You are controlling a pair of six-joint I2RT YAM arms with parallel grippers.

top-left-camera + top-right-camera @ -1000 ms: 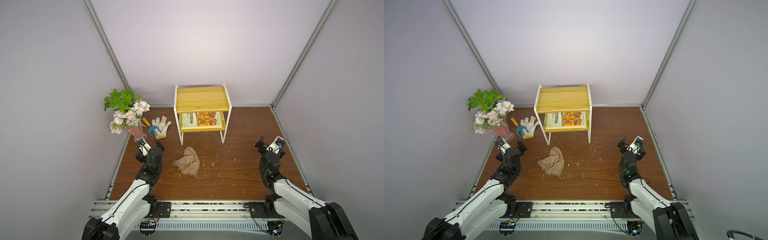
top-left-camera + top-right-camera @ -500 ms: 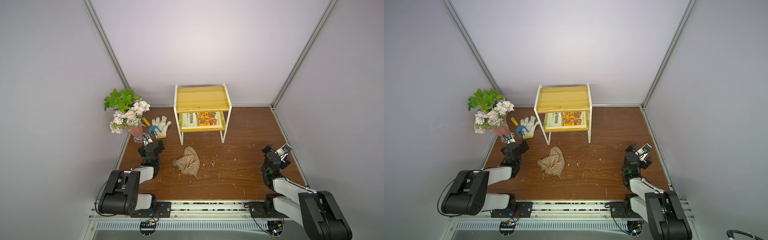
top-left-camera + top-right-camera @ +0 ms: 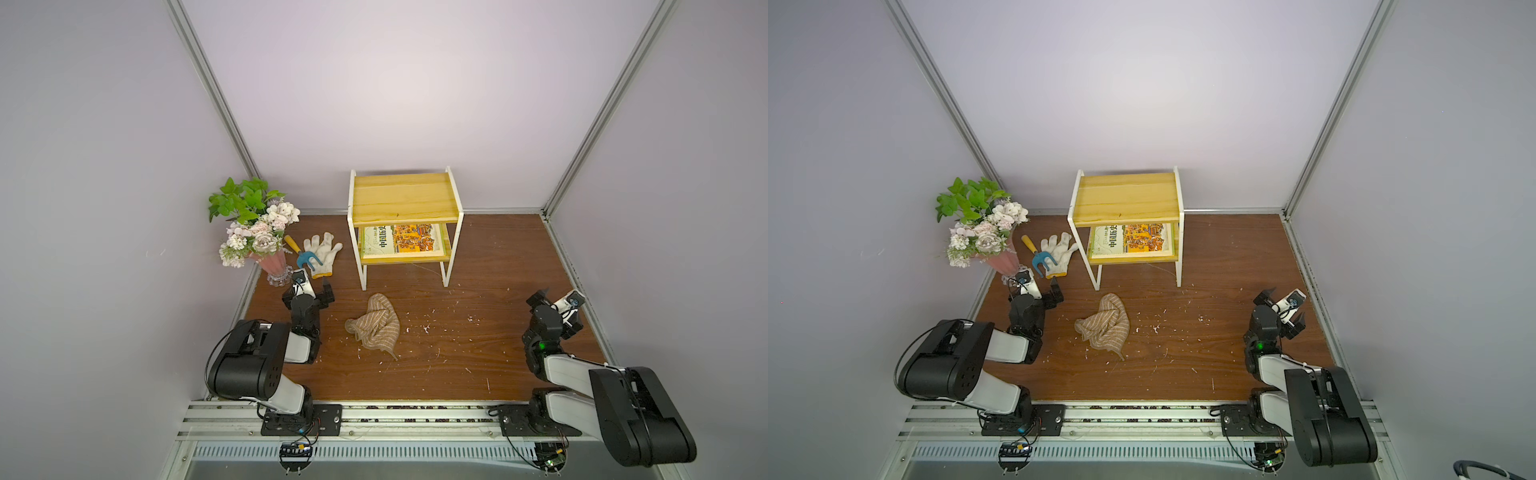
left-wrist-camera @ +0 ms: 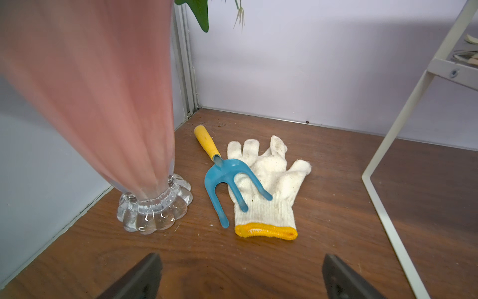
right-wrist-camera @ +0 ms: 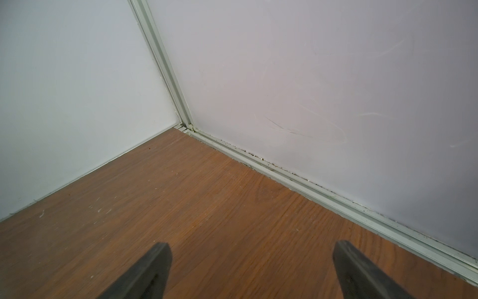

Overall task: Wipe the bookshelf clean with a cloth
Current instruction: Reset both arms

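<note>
The bookshelf (image 3: 402, 198) (image 3: 1126, 199) stands against the back wall, with white frame sides and two yellow boards; the top board is bare. One of its white legs (image 4: 391, 129) shows in the left wrist view. The cloth (image 3: 376, 326) (image 3: 1104, 326), tan with pale stripes, lies crumpled on the brown floor in front of the shelf, and neither gripper touches it. My left gripper (image 3: 307, 293) (image 3: 1036, 293) (image 4: 240, 269) is open and empty, to the left of the cloth. Far to the right, near the side wall, my right gripper (image 3: 557, 311) (image 3: 1281, 311) (image 5: 252, 261) is open over bare floor.
A pink glass vase (image 4: 103, 103) of flowers (image 3: 255, 232) stands at the left wall, close to my left gripper. Beside it lie a blue hand fork (image 3: 305, 257) (image 4: 227, 176) and a white glove (image 3: 322, 249) (image 4: 269, 186). A book (image 3: 401, 239) lies on the lower board. White crumbs (image 3: 428, 328) dot the floor.
Both arms have folded back, their elbows coming down toward the front rail. The right gripper has drawn slightly back toward the right wall. The cloth has not moved.
</note>
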